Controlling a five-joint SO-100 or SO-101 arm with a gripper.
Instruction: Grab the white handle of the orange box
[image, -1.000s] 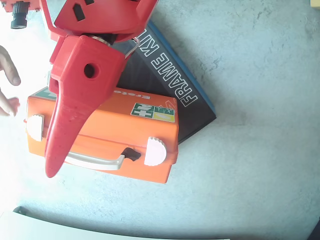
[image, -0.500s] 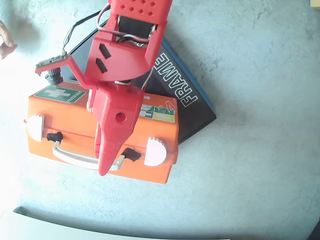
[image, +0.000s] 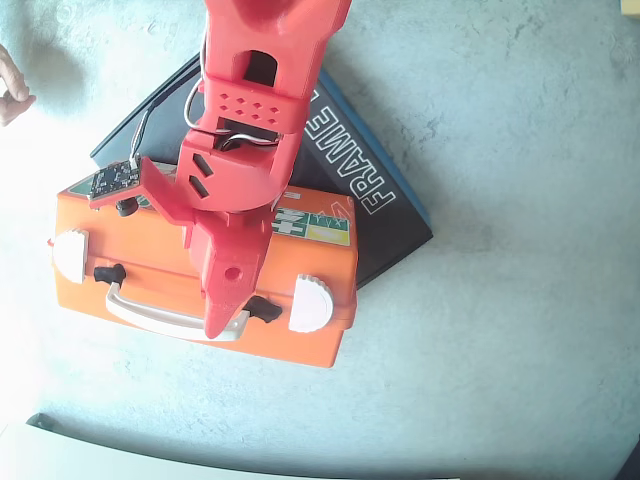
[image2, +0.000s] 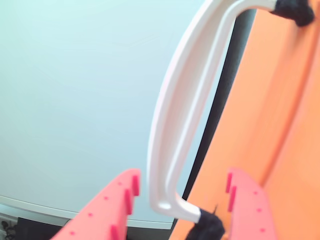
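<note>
gripper (image2: 180, 205) seen spread open — red fingers (image2: 117, 207) set either side of the white handle (image2: 187, 107) of the orange box (image: 150, 255), handle not yet clamped.

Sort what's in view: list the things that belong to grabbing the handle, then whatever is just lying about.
Belongs to the job:
- slim white plastic handle
- bright orange plastic box
- red two-finger gripper, fingers either side of the handle

Just lying about:
- flat black "FRAME" box under the orange box
- round white ribbed latches
- hand at the overhead view's left edge
</note>
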